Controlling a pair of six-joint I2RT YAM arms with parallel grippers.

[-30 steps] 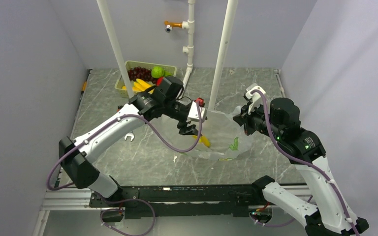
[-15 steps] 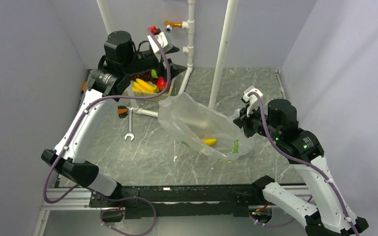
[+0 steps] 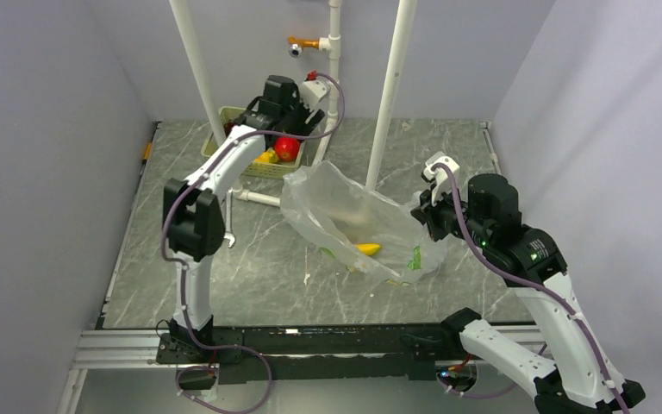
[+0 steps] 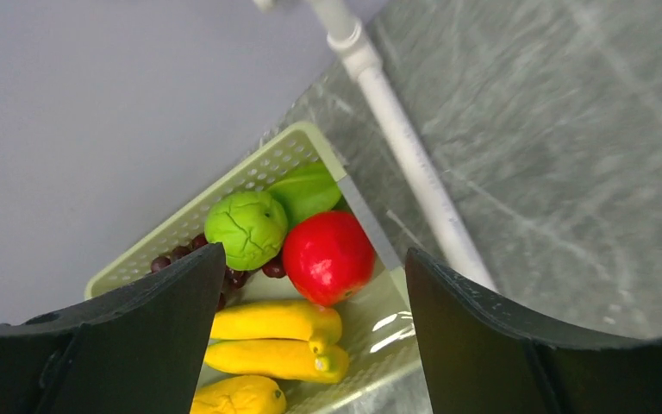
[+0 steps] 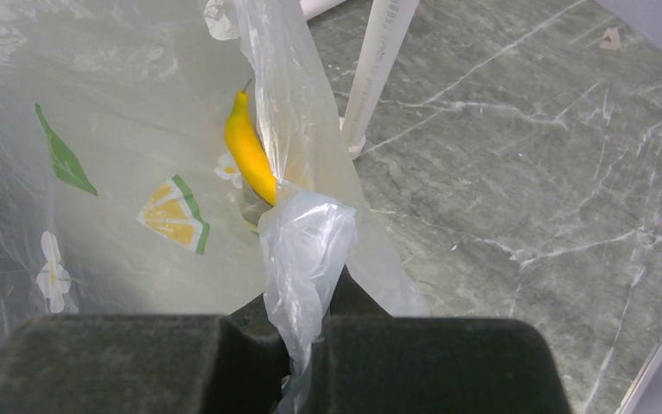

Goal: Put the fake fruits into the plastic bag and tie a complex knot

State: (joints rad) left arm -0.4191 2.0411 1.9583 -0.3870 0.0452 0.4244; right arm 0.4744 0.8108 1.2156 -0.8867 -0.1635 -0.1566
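My left gripper (image 4: 313, 259) hangs open above the pale green basket (image 4: 224, 185) at the back of the table, holding nothing. Below its jaws lie a red round fruit (image 4: 327, 256), a green fruit (image 4: 246, 228), dark grapes (image 4: 181, 255) and yellow bananas (image 4: 276, 321). In the top view the same gripper (image 3: 277, 121) is over the basket (image 3: 259, 169). The plastic bag (image 3: 345, 211) lies open mid-table with one banana (image 3: 368, 249) inside. My right gripper (image 5: 306, 323) is shut on a bunched edge of the bag (image 5: 121, 129); the banana (image 5: 248, 151) shows through the film.
Two white upright pipes (image 3: 388, 95) (image 3: 194, 60) rise from the table near the basket and the bag. A short white pipe (image 3: 259, 198) lies on the table between them. A silver wrench (image 3: 229, 238) lies by my left arm's elbow. Walls close in on three sides.
My left arm has swung from over the bag's mouth back to the basket, with its jaws opening wider. One banana now lies in the bag. The right gripper kept its hold.
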